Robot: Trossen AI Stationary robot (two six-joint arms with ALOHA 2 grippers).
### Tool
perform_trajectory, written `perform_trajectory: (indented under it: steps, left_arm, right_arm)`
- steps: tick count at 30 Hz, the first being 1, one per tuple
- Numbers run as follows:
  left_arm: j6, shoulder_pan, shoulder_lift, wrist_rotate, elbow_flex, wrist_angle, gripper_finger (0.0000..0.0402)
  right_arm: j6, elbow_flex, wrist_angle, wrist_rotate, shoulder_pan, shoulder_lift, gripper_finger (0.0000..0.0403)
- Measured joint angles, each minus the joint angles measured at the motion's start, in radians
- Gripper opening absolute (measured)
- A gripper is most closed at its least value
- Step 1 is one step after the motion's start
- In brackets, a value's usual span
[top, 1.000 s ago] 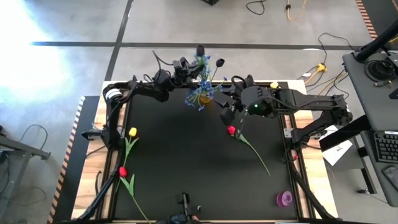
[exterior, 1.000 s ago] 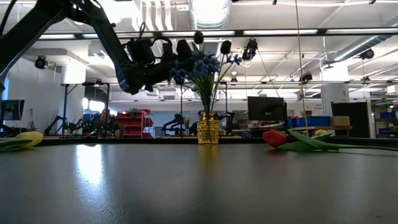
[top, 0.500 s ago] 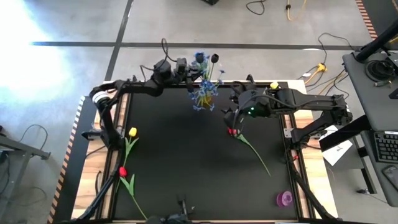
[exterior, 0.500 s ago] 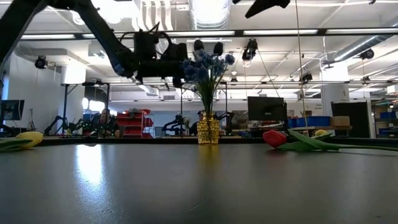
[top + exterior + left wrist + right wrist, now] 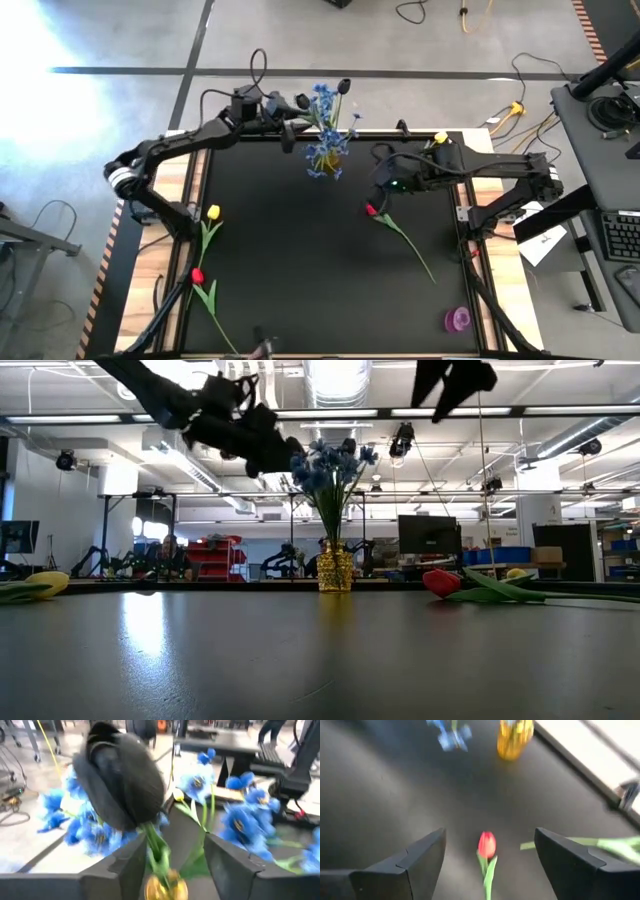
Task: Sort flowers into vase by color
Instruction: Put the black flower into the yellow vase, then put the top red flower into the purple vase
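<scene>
Left gripper jaws wide beside the dark tulip in the far vase; it could snag blooms. Right gripper jaws wide over the red tulip may clip the stem askew.

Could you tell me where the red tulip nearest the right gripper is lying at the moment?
The red tulip lies on the black table right of centre in the high view, in front of the gold vase, with the open right gripper hovering above it.

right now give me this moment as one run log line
left gripper: jaws open around dark tulip stem above gold vase | right gripper: jaws open over red tulip on table | blue sprigs: in vase
</scene>
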Motion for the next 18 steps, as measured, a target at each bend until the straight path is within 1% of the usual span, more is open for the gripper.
perform_trajectory:
  steps: [3, 7, 10, 14, 18]
  left_arm:
    - [0.041, 0.002, -0.055, -0.017, 0.0, -0.127, 0.021]
    - [0.102, 0.002, -0.121, -0.095, 0.0, -0.298, 0.0233]
    - [0.129, 0.002, -0.169, -0.151, 0.0, -0.439, 0.0244]
    - [0.117, 0.001, -0.243, -0.157, 0.0, -0.606, 0.0247]
    - [0.047, -0.025, -0.308, -0.104, 0.0, -0.707, 0.0241]
  right_arm:
    - [0.015, -0.05, -0.007, -0.065, -0.012, 0.015, 0.0289]
    - [0.03, -0.138, -0.004, -0.15, -0.028, 0.043, 0.0285]
    - [0.061, -0.216, 0.001, -0.186, -0.034, 0.055, 0.0286]
    - [0.07, -0.339, 0.044, -0.229, -0.039, 0.058, 0.0282]
    - [0.068, -0.459, 0.203, -0.238, -0.038, 0.059, 0.0269]
